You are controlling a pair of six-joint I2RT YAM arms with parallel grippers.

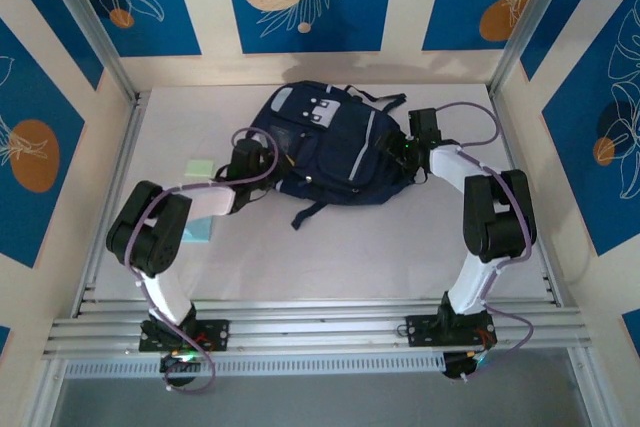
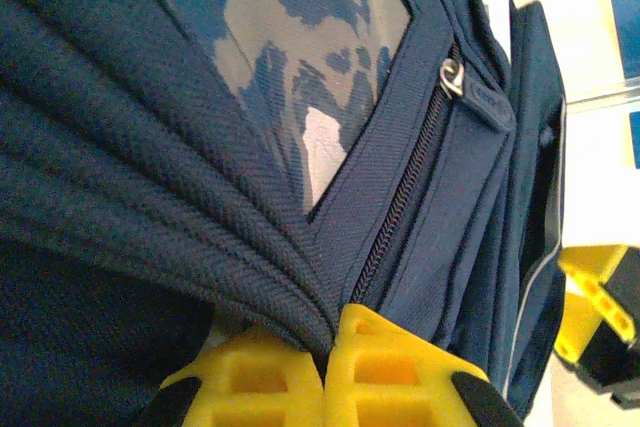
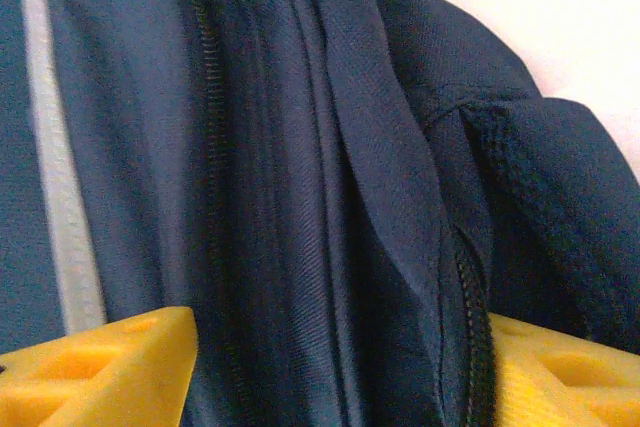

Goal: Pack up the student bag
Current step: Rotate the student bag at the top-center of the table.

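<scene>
The student bag (image 1: pixel 335 152), dark navy with pale front patches and a thin light stripe, lies flat in the middle of the table. My left gripper (image 1: pixel 262 162) is at its left side, and in the left wrist view its yellow fingers (image 2: pixel 400 367) are shut on a fold of the bag's fabric (image 2: pixel 280 267) beside a zipper (image 2: pixel 405 192). My right gripper (image 1: pixel 405 152) is at the bag's right side. In the right wrist view it (image 3: pixel 340 357) stands open, with folds of the bag (image 3: pixel 270 167) and a zipper line between its spread fingers.
A pale green flat item (image 1: pixel 200 167) and a light blue one (image 1: pixel 200 232) lie on the table left of the bag, near my left arm. Metal frame posts (image 1: pixel 95 32) stand at the back corners, and walls close in both sides.
</scene>
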